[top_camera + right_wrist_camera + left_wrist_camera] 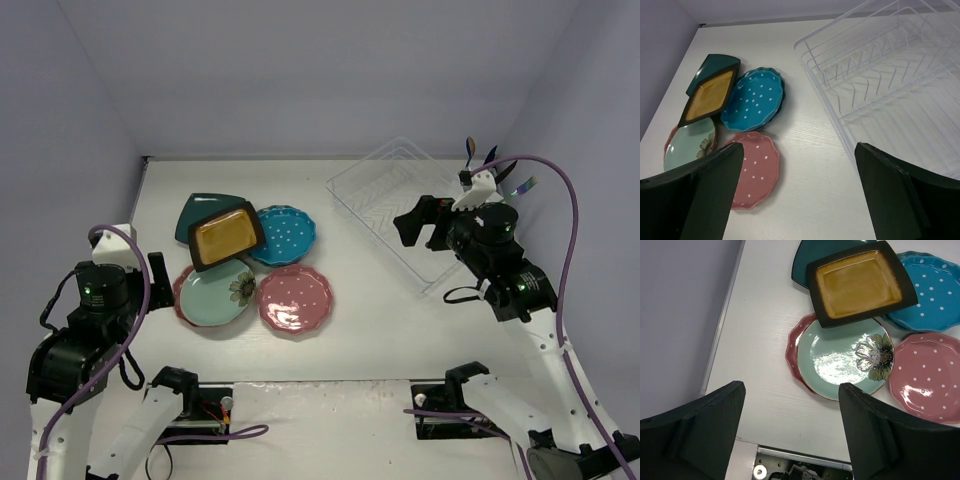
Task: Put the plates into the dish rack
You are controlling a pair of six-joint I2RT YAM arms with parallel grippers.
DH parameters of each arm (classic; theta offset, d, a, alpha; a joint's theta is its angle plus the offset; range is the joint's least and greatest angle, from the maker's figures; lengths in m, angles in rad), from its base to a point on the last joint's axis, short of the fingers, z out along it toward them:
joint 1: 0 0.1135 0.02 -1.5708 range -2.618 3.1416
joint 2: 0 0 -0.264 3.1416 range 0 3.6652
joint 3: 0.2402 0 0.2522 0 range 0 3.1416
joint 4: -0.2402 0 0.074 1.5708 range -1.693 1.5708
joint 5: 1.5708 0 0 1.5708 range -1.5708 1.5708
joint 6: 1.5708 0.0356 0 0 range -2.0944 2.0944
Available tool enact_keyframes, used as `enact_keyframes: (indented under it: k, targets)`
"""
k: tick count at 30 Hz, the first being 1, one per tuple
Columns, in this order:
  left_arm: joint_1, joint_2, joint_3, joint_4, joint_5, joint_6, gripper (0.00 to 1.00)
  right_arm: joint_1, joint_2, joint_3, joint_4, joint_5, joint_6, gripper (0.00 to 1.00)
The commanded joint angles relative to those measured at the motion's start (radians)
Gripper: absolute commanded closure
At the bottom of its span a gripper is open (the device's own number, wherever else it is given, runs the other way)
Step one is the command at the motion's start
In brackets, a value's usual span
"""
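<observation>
Plates [225,238] cluster at nine o'clock from the dish rack [385,215]. My left gripper [790,440] and right gripper [800,195] both gape wide, gripping nothing.

The white table [370,340] has a faint wood grain (seen best from the wrist cameras). A plain lilac-grey back wall [300,70] meets its far edge, a left wall [60,150] and right wall [590,100] close its sides. The light is soft and even.
</observation>
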Motion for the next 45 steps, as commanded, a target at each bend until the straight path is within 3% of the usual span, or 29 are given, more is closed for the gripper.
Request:
enact_keyframes:
  k: [1,7,12,20,30,45]
  targets:
    - [-0.002,0.007,0.016,0.011,-0.014,0.011,0.24,0.008,0.004,0.002,0.058,-0.044,0.035,0.0]
    - [-0.002,0.01,0.016,0.005,0.018,-0.016,0.24,0.024,0.096,-0.026,0.058,-0.13,0.13,0.11]
    - [-0.002,0.031,0.019,-0.003,0.055,-0.049,0.24,0.168,0.224,-0.03,0.039,-0.016,0.205,0.21]
    - [-0.002,0.065,0.032,0.025,0.091,-0.075,0.24,0.405,0.48,-0.059,0.069,0.135,0.359,0.26]
    - [-0.002,0.073,0.022,0.028,0.13,-0.079,0.24,0.465,0.748,-0.076,0.133,0.124,0.422,0.37]
    - [-0.005,0.059,-0.011,0.046,0.137,-0.066,0.24,0.491,0.839,-0.15,0.185,0.096,0.566,0.53]
